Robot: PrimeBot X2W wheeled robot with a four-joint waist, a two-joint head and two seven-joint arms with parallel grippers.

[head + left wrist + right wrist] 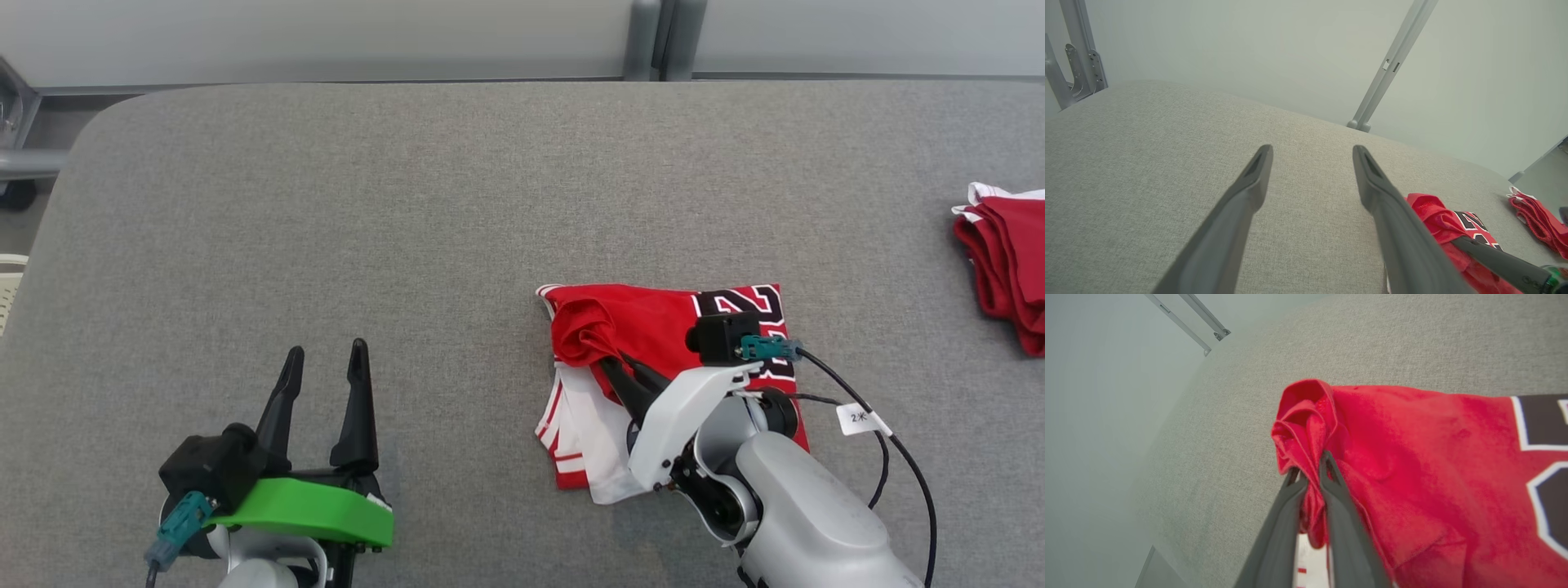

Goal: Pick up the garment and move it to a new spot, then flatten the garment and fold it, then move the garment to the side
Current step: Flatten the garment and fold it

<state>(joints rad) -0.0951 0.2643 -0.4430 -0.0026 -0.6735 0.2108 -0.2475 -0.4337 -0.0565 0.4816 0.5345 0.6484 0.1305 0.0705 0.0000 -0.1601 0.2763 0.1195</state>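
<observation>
Right fingers: drawn close together, with a bunched fold of red cloth pinched between them. The tips are buried in the bunch.

The fold is the far-left corner of the jersey, puckered into a knot around the tips. The rest of the cloth spreads flat from there.

In the head view, the right fingers reach in from the near-right side. The jersey lies on the tabletop, right of the middle and closer to the near edge than the far one. It is red, with black numerals outlined in white at its far-right corner. A white part with red stripes shows at its near-left side.

A black cable with a white tag trails from the right wrist.

Left fingers: spread wide, nothing between them. They are over bare tabletop near the front edge, left of the middle. They do not touch it.

A second red bundle lies folded at the right edge, well apart from the jersey.
</observation>
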